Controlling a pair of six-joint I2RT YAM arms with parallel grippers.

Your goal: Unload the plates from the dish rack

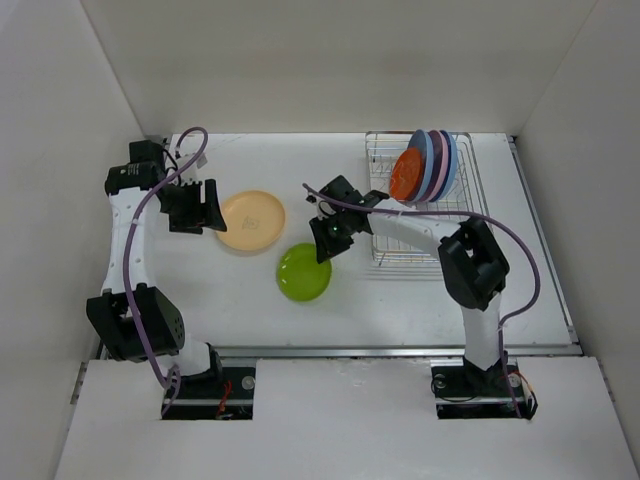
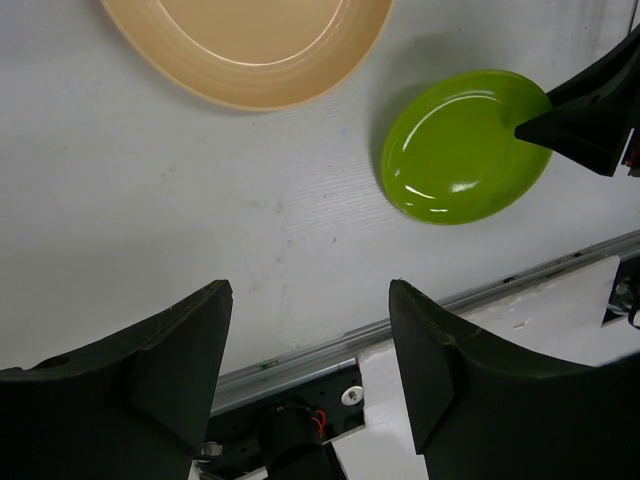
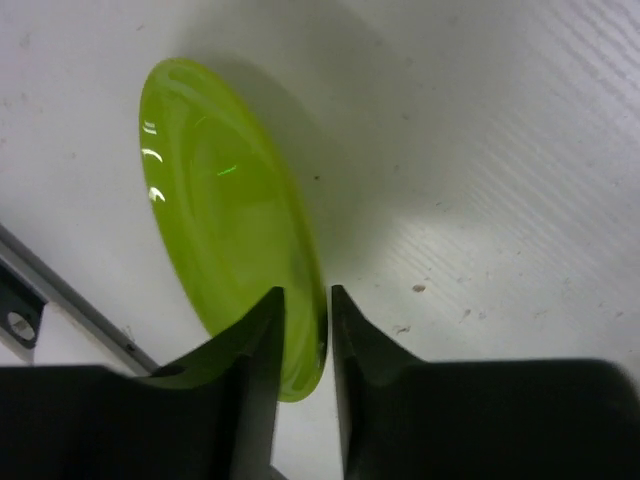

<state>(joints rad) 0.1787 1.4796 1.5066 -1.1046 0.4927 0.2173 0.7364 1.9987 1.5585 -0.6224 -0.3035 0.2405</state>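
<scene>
The green plate (image 1: 303, 272) is gripped by its rim in my right gripper (image 1: 322, 245), left of the dish rack (image 1: 385, 150). In the right wrist view the fingers pinch the rim of the plate (image 3: 220, 200), which is tilted just over the table; the gripper (image 3: 306, 300) is loosening on it. The pale yellow plate (image 1: 251, 220) lies flat on the table. My left gripper (image 1: 200, 207) is open and empty beside it. Orange (image 1: 407, 173), light blue (image 1: 424, 165), pink and darker blue (image 1: 451, 160) plates stand in the rack's far end.
In the left wrist view the yellow plate (image 2: 250, 40) sits at the top, the green plate (image 2: 460, 145) to the right with the right gripper's fingertips (image 2: 585, 120) on it. The table's metal front edge (image 2: 300, 355) runs behind the open left gripper (image 2: 310, 330).
</scene>
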